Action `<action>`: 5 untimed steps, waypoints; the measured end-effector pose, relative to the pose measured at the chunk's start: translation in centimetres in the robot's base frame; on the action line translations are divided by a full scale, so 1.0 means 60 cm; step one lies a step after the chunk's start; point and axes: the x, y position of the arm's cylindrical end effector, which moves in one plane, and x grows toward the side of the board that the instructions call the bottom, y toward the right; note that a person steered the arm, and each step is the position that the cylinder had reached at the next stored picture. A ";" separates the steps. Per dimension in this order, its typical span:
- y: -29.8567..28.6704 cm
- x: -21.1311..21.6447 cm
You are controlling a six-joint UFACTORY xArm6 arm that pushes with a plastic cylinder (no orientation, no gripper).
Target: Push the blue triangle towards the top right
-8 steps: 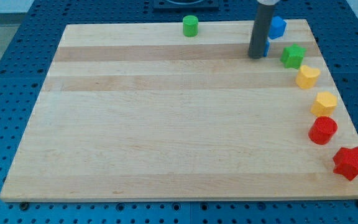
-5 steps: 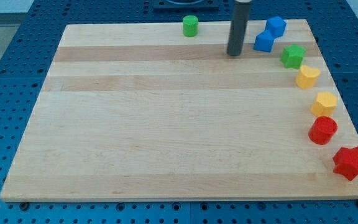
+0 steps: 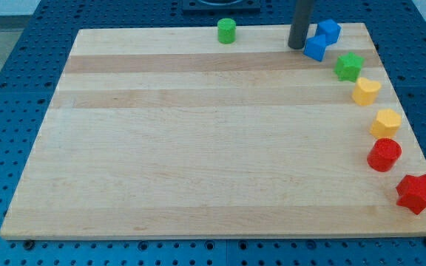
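The blue triangle (image 3: 316, 49) lies near the board's top right, just below and left of a second blue block (image 3: 330, 31) of blocky shape. My tip (image 3: 296, 46) rests on the board right at the triangle's left side, touching or nearly touching it. The dark rod rises from there out of the view's top.
A green cylinder (image 3: 227, 30) stands at the top edge, left of the rod. Down the right edge run a green star (image 3: 348, 66), a yellow heart (image 3: 365, 91), a yellow hexagon (image 3: 385, 122), a red cylinder (image 3: 384, 154) and a red star (image 3: 417, 193). The wooden board (image 3: 198, 148) sits on blue pegboard.
My tip moved left from the triangle's lower left, then back up and right to its left side. The triangle has turned a little.
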 end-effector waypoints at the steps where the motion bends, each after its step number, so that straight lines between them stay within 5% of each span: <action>1: 0.035 0.000; 5: 0.004 -0.026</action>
